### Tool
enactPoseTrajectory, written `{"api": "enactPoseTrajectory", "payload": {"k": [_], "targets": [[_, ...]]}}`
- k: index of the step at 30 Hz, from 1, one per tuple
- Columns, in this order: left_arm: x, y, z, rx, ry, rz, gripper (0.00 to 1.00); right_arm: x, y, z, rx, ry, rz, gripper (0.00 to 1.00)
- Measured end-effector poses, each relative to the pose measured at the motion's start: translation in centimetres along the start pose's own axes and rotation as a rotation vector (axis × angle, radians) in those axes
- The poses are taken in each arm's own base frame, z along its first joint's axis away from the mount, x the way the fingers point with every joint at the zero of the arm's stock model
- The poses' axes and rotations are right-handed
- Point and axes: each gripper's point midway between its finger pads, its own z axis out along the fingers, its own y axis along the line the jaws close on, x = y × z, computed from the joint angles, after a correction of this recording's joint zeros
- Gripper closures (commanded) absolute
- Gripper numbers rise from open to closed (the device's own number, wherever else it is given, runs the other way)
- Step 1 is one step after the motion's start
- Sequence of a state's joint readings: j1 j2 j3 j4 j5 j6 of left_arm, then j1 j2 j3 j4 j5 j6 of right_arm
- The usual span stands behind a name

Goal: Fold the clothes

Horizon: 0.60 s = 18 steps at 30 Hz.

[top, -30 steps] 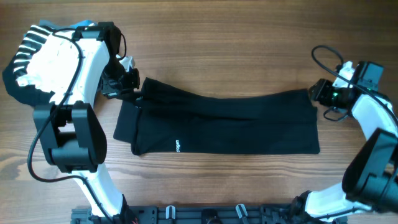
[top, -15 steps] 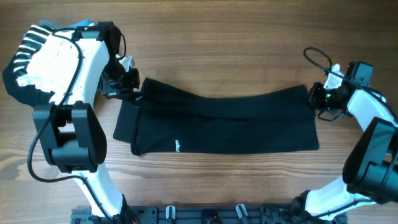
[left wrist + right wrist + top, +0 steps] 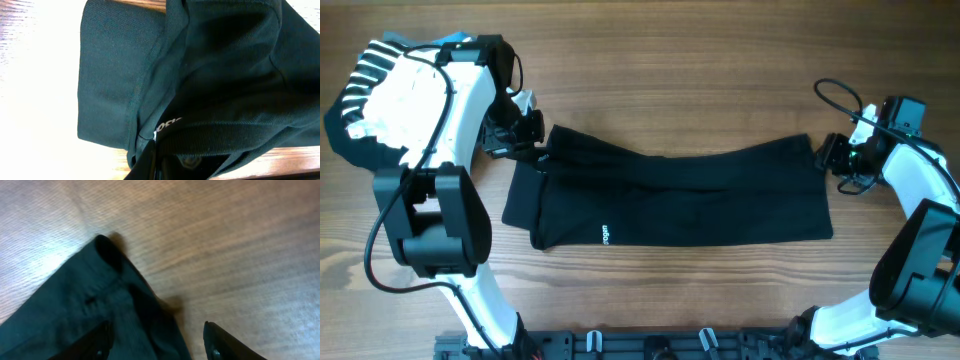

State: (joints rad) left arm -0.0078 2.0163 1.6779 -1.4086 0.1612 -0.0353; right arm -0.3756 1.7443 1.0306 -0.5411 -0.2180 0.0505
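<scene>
black T-shirt (image 3: 690,200) lying as a long flat band across the middle of the table (image 3: 670,70), tiny white label (image 3: 604,236) by its near edge, left gripper (image 3: 528,140) pinched tight on the far-left corner, right gripper (image 3: 832,160) spread apart right at the far-right corner, not gripping it

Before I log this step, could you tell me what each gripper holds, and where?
The left gripper pinches the shirt at its far left corner. The right gripper is open over the far right corner, holding nothing.

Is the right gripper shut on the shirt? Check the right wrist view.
No: the right gripper stands open, one finger over the shirt, the other over the table.
</scene>
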Motion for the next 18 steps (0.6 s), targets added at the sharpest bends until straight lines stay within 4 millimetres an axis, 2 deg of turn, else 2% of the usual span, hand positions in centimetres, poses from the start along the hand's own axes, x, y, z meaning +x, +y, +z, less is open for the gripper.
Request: {"api": "enactPoseTrajectory", "payload": {"k": [4, 5, 6, 12, 18], "targets": [[0.0, 0.0, 0.0, 0.0, -0.002, 0.0, 0.96, -1.6, 1.0, -0.1, -0.057, -0.064, -0.028, 0.36], [-0.1, 0.0, 0.0, 0.0, -0.003, 0.0, 0.96, -1.8, 1.1, 0.0, -0.064, -0.072, -0.03, 0.41], [-0.1, 0.0, 0.0, 0.0, -0.003, 0.0, 0.96, -1.9, 1.2, 0.3, -0.071, -0.075, -0.031, 0.45], [-0.1, 0.0, 0.0, 0.0, -0.003, 0.001, 0.96, -2.1, 2.2, 2.6, -0.138, -0.069, -0.046, 0.54], [-0.1, 0.0, 0.0, 0.0, -0.003, 0.001, 0.96, -3.1, 3.4, 2.7, -0.166, -0.112, -0.082, 0.55]]}}
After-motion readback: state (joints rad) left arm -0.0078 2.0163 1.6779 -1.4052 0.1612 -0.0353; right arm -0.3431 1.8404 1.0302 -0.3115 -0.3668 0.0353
